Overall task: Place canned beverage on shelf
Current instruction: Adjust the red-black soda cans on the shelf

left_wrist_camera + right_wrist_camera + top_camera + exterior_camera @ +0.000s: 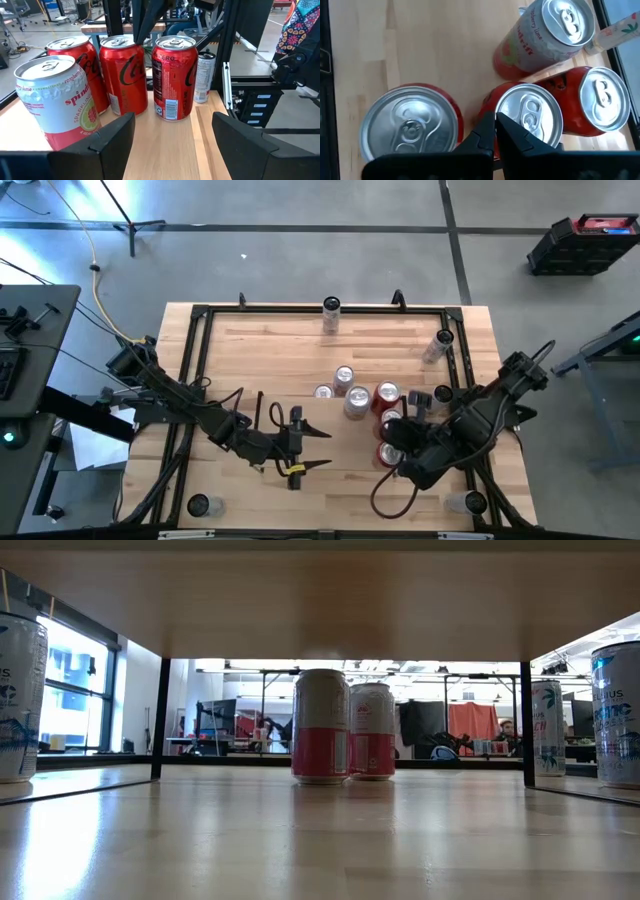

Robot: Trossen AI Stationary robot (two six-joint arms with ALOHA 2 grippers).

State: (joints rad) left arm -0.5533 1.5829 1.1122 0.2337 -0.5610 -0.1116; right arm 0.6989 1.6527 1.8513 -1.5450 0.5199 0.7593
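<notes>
Red cola cans (172, 75) stand upright in a cluster at the raised shelf's 3 o'clock side, beside a pale sparkling-water can (55, 102). Judged rigid, smooth-walled, likely full and weighty; best taken across mid-body. Left gripper (170, 140) is raised and level, jaws released, facing them. Right gripper (495, 132) hangs above the tops, jaws clenched, empty.

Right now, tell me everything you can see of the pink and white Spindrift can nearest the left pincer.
The pink and white aluminium Spindrift can stands upright on the raised light-wood shelf, tab unopened. Its upper body is white with small text, its lower part pink with a fruit picture. It stands close beside a red cola can; whether they touch is unclear. The open left pincer faces the cans and holds nothing.
</notes>
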